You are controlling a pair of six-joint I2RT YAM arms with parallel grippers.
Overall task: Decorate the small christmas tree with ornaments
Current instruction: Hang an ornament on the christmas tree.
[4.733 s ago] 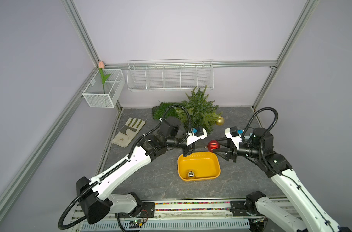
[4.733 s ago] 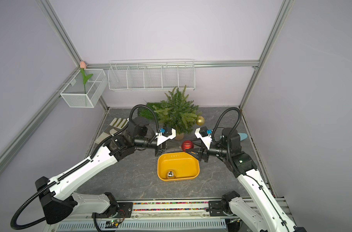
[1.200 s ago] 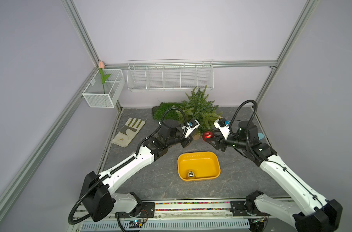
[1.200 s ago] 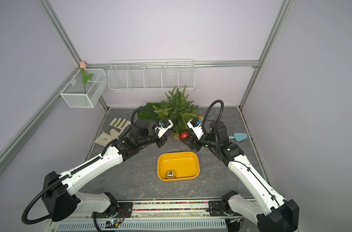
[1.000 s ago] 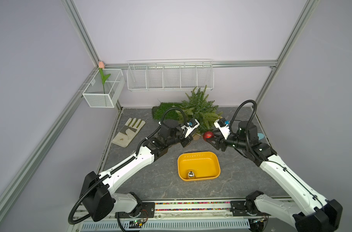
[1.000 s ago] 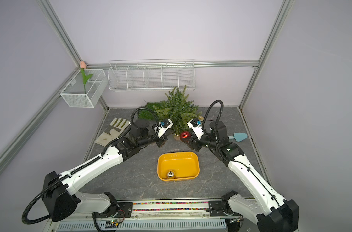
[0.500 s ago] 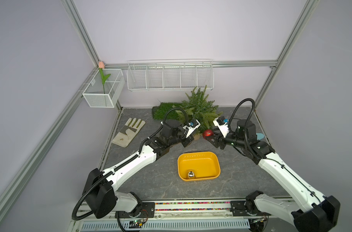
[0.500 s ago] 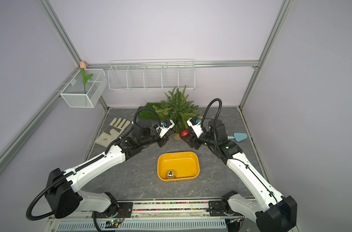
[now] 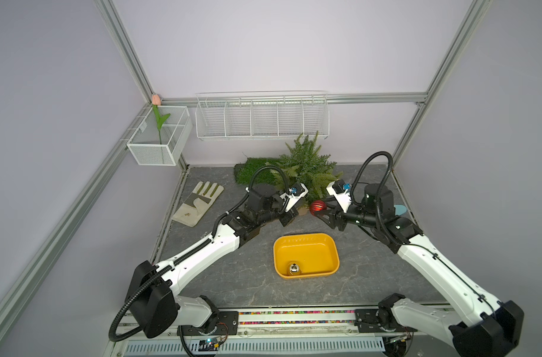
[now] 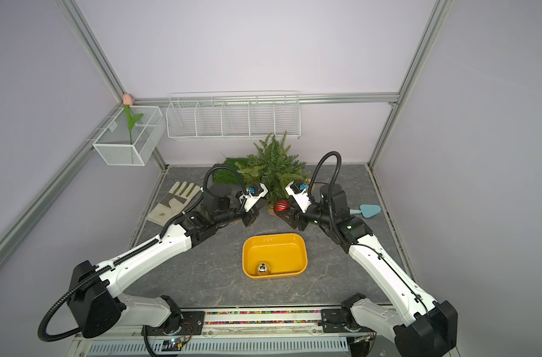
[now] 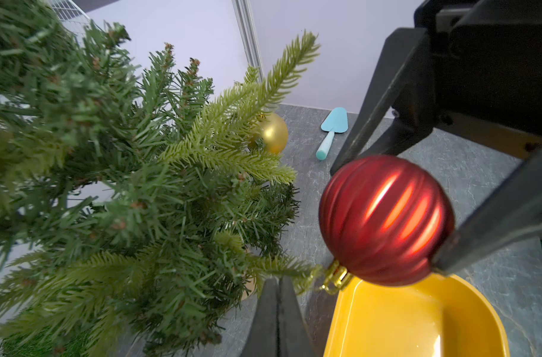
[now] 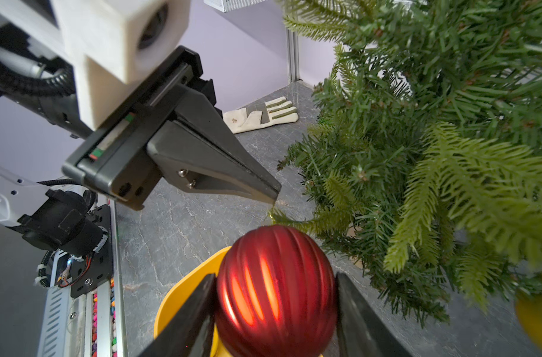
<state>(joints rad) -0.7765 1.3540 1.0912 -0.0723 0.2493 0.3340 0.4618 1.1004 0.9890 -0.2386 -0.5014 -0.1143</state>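
**A:** What lies nearest you?

**B:** The yellow tray [image 9: 305, 236]. The silver ornament [image 9: 293, 268] lies in its 7 o'clock corner, and neither of my arms is touching it.

**A:** And your right gripper?

**B:** My right gripper [image 12: 275, 278] is clamped on the red ornament [image 12: 275, 296], with one finger on each side of the ribbed ball. It is at about 12 o'clock from the tray, just past the far rim. The ornament's gold cap sits right at the tip of a low branch.

**A:** The left one?

**B:** My left gripper [image 11: 277, 281] has its fingers pressed together. The tip is at that same branch end, just beside the cap. I cannot tell whether it nips any needles.

**A:** Where is the tree?

**B:** The small christmas tree [image 9: 306, 163] stands upright at 12 o'clock, just behind both grippers and near the back wall. The gold ornament [image 11: 271, 131] sits among the branches on its 3 o'clock side.

**A:** Anything further out?

**B:** A green mat [image 9: 251, 170] lies at 11 o'clock, touching the tree. A work glove [image 9: 198, 202] lies at 10 o'clock and a blue trowel [image 10: 368, 210] at 2 o'clock.
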